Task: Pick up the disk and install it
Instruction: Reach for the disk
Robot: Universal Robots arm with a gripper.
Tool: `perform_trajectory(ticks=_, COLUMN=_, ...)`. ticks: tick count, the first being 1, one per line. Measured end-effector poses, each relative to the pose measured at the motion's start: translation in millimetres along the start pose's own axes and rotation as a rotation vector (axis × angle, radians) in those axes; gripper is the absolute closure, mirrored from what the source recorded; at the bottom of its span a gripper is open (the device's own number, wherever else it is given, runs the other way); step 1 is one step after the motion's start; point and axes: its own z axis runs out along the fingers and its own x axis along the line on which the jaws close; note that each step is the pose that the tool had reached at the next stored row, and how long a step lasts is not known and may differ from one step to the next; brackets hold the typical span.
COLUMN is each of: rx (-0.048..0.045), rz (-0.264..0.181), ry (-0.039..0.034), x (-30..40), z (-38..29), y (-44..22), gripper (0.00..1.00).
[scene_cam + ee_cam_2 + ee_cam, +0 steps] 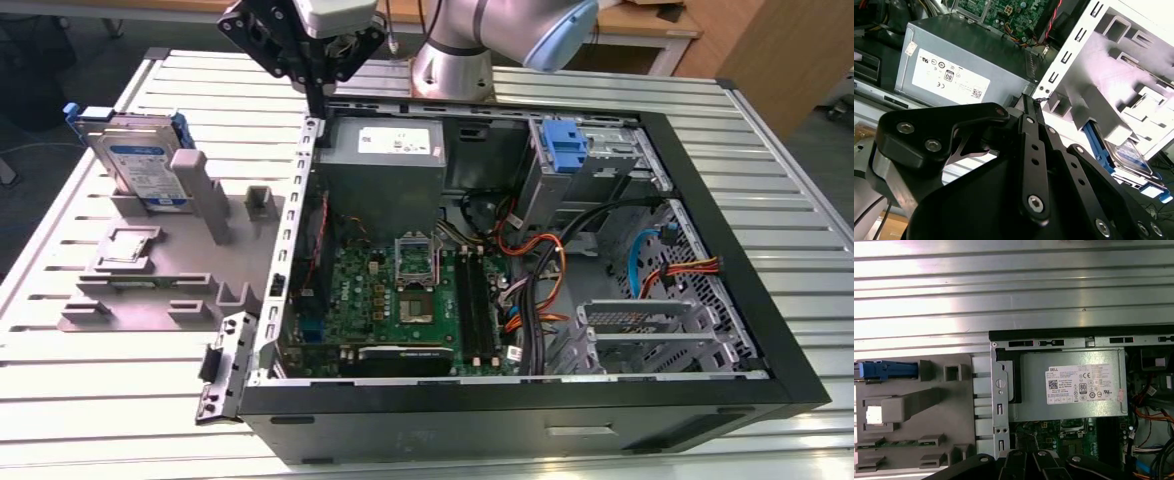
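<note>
**Gripper empty over the case corner, disk in its fixture**

At the exterior view's left, the disk (138, 160) stands upright in a grey fixture (147, 290) near the worktop's (120, 420) far corner. It is well apart from the gripper (316, 95).

Next along, the gripper hangs clenched on nothing. It sits just above the far corner of the open case's (534, 410) wall, with the power supply (387, 150) just beside it. The arm (467, 40) rises at the worktop's far edge, and its wrist points the gripper straight down.

The likeliest trouble, as I judge it:
- **Striking the case:** the gripper is so near the wall that a straight descent could hit the rim.
- **A poor grip on the disk:** the disk sits between the fixture's posts, so an off-centre grip could tilt and jam it, or slip on the smooth metal.
- **Snagging inside the case:** further right, loose cables (534, 260) could catch the disk on its way in.
</note>
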Motion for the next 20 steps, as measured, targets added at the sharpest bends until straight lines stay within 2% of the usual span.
perform_trajectory(ticks=10, rx=0.0000, rz=0.000, ry=0.0000, x=5.8, z=-0.1, y=-0.4, gripper=0.89)
perform_trajectory(ticks=20, rx=0.0001, rz=0.000, ry=0.0004, x=8.0, z=0.0, y=-0.6, gripper=0.89)
